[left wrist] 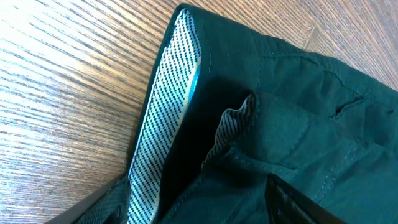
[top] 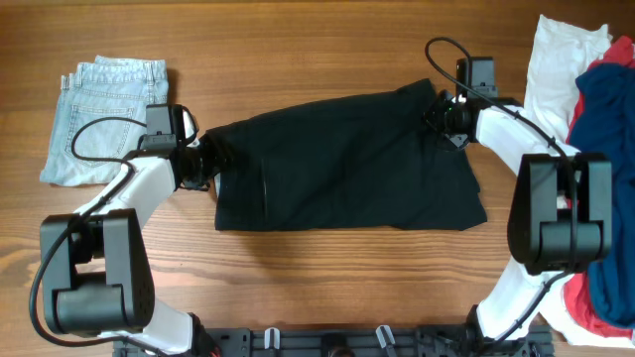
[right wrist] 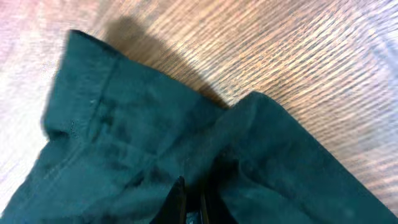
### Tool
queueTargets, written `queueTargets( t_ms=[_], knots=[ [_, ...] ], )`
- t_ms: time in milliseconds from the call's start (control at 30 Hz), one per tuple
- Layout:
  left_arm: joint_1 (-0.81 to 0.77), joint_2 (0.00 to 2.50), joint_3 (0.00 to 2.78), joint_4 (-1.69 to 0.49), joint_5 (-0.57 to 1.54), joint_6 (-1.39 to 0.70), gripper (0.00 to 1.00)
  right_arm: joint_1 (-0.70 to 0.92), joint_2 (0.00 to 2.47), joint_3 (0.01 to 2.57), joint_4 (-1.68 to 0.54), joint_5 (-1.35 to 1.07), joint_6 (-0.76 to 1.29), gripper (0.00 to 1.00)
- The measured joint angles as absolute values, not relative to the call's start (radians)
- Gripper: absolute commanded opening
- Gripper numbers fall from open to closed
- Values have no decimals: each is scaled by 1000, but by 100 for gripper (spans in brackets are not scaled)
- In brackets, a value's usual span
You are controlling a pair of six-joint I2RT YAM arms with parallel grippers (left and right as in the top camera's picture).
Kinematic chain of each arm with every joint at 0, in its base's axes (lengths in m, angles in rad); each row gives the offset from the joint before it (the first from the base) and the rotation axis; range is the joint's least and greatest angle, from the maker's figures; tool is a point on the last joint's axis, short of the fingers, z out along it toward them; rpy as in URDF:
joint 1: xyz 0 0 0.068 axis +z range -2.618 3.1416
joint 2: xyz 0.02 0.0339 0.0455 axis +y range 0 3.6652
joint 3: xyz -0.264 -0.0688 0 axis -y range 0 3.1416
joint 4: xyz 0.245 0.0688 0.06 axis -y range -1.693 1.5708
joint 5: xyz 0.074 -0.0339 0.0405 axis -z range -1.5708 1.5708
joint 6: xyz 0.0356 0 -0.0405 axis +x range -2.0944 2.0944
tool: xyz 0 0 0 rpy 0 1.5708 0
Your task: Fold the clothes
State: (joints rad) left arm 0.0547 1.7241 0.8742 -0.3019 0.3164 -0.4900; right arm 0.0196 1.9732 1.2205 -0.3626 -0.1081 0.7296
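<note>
Two arms reach in low to opposite ends of the plain black trouser-like garment [top: 347, 169] spread mid-worktop.
Overhead: the left gripper [top: 211, 159] meets its left end and the right gripper [top: 439, 112] its far-right corner. Folded light-blue denim [top: 104, 119] lies toward the far-left corner, a white, red and navy pile [top: 585, 109] along the right edge, and the near edge holds a black rail and both arms' bases. Left wrist: fingers spread around the pale-lined waistband [left wrist: 163, 124]. Right wrist: fingers pressed together, pinching a black fold.

Trousers [top: 347, 164] lie between jeans [top: 104, 119], left, and garment heap [top: 595, 109], right.
</note>
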Motion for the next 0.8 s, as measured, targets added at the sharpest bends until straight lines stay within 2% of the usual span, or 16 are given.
queueTargets(
  t_ms=[200, 400, 667, 767, 800],
  knots=[
    [55, 1724, 874, -303, 313, -490, 69, 21, 1812, 1221, -342, -96, 714, 4],
    [55, 1724, 874, -305, 313, -490, 69, 21, 1802, 1222, -279, -102, 702, 4],
    [55, 1724, 874, -310, 308, -490, 70, 23, 1800, 1222, -324, -286, 675, 4],
    [55, 1724, 874, -310, 308, -486, 87, 31, 1772, 1222, -305, -286, 660, 4],
    [55, 1724, 875, -307, 308, -484, 86, 36, 1758, 1222, -300, -283, 657, 4]
  ],
)
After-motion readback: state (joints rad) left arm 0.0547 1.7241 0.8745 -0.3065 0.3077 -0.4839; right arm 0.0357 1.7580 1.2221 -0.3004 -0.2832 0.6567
